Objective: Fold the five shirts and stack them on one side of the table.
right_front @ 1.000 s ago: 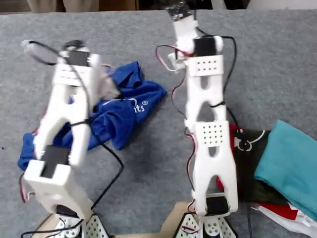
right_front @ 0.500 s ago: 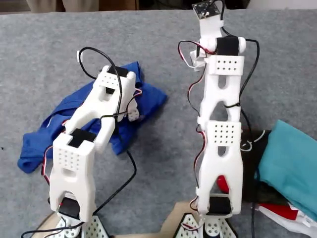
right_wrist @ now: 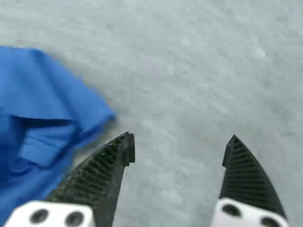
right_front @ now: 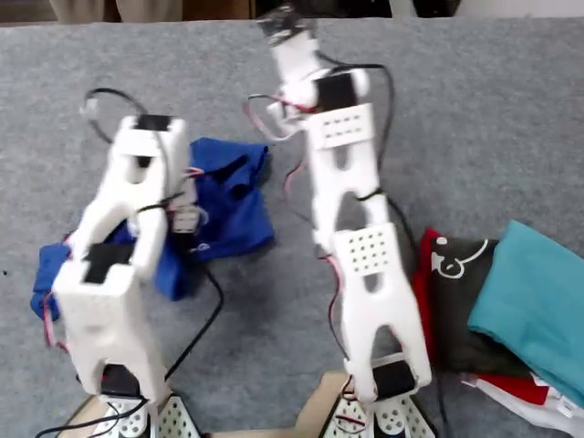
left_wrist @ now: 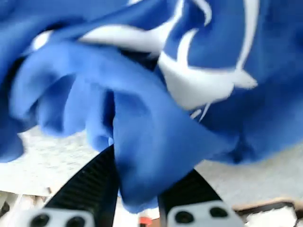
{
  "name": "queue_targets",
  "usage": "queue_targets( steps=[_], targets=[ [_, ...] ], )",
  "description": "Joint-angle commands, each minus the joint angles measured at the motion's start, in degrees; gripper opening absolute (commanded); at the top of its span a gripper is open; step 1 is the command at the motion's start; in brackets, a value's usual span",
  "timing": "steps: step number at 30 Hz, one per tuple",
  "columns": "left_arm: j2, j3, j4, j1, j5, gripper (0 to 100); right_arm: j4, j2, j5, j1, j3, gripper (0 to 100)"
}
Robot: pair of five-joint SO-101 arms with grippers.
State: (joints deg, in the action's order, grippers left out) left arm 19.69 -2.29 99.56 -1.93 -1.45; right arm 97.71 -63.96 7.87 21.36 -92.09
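A blue shirt with white print lies crumpled on the grey table, left of centre. My left gripper is shut on a fold of the blue shirt, and cloth bulges out between its black fingers. The left arm stands over the shirt's left part. My right gripper hangs open over bare table, just beside a far edge of the blue shirt, with nothing between its fingers. The right arm stretches toward the table's far side.
A pile of other shirts lies at the right edge: black, teal, red and white. Loose cables trail from both arms.
The left arm has shifted over the blue shirt, which is now bunched more tightly and further left. The right arm has swung left, toward the shirt's far edge.
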Motion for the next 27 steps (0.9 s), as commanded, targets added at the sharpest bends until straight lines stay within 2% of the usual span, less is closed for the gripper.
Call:
queue_targets(
  steps=[1, 6, 11, 15, 19, 21, 23, 27],
  targets=[
    [-13.2, 7.8, 1.1, -3.0, 5.9, 2, -1.8, 4.4, -2.6, 5.8, 1.5, 30.2],
    [-26.7, 20.0, 1.1, -3.6, 9.3, 2, -4.8, 4.4, -9.9, 10.9, 3.9, 30.2],
    [-36.6, 29.0, 1.1, -5.5, 12.3, 2, -5.0, 4.4, -10.5, 16.8, 6.1, 30.2],
    [-42.2, 32.7, 1.1, -11.6, 15.2, 2, -5.0, 4.4, -10.5, 19.9, 7.6, 28.2],
    [-45.5, 33.1, 1.1, -19.3, 18.0, 2, -4.1, 4.4, -10.6, 21.9, 9.0, 16.6],
    [-46.5, 33.0, 1.1, -22.7, 19.2, 2, -2.2, 4.4, -10.5, 22.8, 9.4, 14.0],
    [-47.1, 33.0, 1.1, -25.8, 20.0, 2, 1.1, 4.4, -10.3, 23.9, 9.4, 17.8],
    [-46.7, 32.9, 1.1, -31.3, 21.6, 2, 4.7, 4.4, -10.5, 25.9, 11.1, 33.0]
  ],
)
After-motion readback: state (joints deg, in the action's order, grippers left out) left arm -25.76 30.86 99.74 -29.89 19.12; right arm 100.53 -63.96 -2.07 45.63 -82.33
